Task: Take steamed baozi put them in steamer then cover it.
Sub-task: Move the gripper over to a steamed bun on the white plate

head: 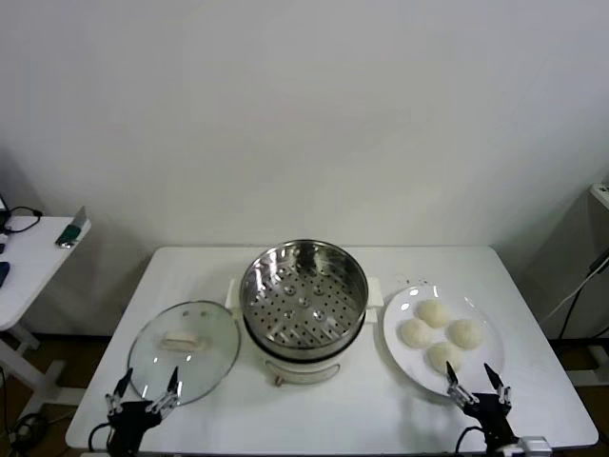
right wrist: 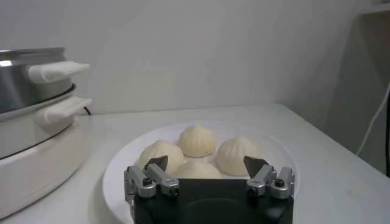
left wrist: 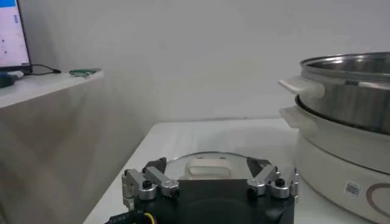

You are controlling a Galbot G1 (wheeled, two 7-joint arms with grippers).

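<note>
Steamed baozi [head: 439, 331] sit four together on the white plate [head: 400, 309] right of the steamer [head: 303, 295] (uncovered, tray bare). Glass lid [head: 185, 349] lies left. Left gripper [head: 147, 391] and right gripper [head: 475, 383] hover at the table's [head: 324, 414] near edge, fingers apart, holding nothing.

Open right gripper [right wrist: 207, 165] hovers before four baozi [right wrist: 196, 140] on plate [right wrist: 122, 173].

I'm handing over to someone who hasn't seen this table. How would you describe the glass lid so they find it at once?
Start at the steamer, the shiny steel pot in the middle of the white table. The glass lid lies flat on the table to its left, just ahead of the open left gripper. Unlike the white plate on the other side, it is clear, with a white handle on top.
</note>
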